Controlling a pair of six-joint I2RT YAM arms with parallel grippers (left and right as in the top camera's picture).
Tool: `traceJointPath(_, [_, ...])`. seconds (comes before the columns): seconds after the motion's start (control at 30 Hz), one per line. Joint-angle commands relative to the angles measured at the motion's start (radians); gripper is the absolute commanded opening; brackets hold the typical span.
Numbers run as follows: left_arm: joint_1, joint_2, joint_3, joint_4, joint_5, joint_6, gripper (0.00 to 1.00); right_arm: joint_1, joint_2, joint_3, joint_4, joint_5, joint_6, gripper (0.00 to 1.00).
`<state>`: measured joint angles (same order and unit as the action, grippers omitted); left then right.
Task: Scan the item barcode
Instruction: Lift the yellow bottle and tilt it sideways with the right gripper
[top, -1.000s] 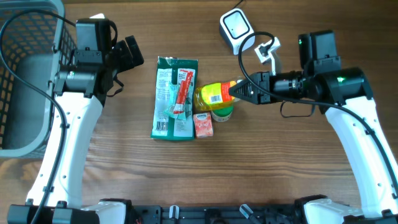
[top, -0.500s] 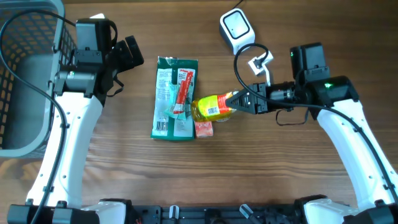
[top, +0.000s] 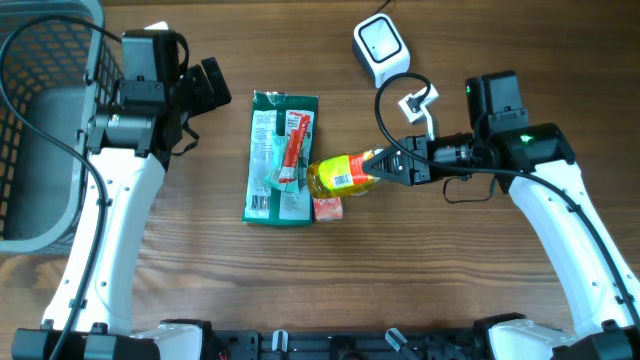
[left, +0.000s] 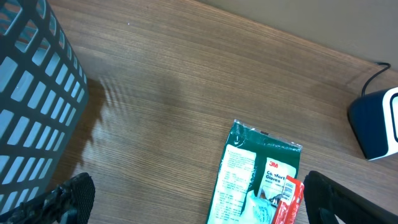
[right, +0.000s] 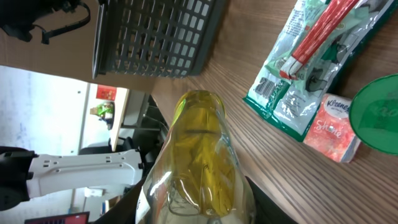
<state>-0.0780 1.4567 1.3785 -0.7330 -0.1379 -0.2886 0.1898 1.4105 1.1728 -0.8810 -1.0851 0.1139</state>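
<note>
Bottle (top: 338, 174) gripped by right tool (top: 376, 161) | left tool (top: 203, 88) wide | glove pack (top: 268, 160), tissue pack (top: 327, 207) beside | scanner (top: 380, 45) apart

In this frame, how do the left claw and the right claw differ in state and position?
The left claw stands wide open and empty; the right claw is closed on the yellow bottle. The left claw sits near the basket, apart from the items; the right claw reaches in at mid-table, holding the bottle beside the green packet. Both are over the wooden table, and neither is at the scanner.
</note>
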Motion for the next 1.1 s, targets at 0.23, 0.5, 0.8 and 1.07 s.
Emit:
traceJointPath(0.23, [0.003,-0.003,0.012,0.002,-0.010,0.023,1.00,-0.032,-0.001,-0.003,0.002,-0.069,-0.037,0.08])
traceJointPath(0.5, [0.003,-0.003,0.012,0.002,-0.010,0.023,1.00,-0.032,0.000,-0.003,0.002,-0.069,-0.040,0.09])
traceJointPath(0.8, [0.003,-0.003,0.012,0.002,-0.010,0.023,1.00,-0.032,0.000,-0.003,0.002,-0.069,-0.043,0.09])
traceJointPath(1.07, [0.003,-0.003,0.012,0.002,-0.010,0.023,1.00,-0.032,0.000,-0.003,0.001,-0.070,-0.060,0.09])
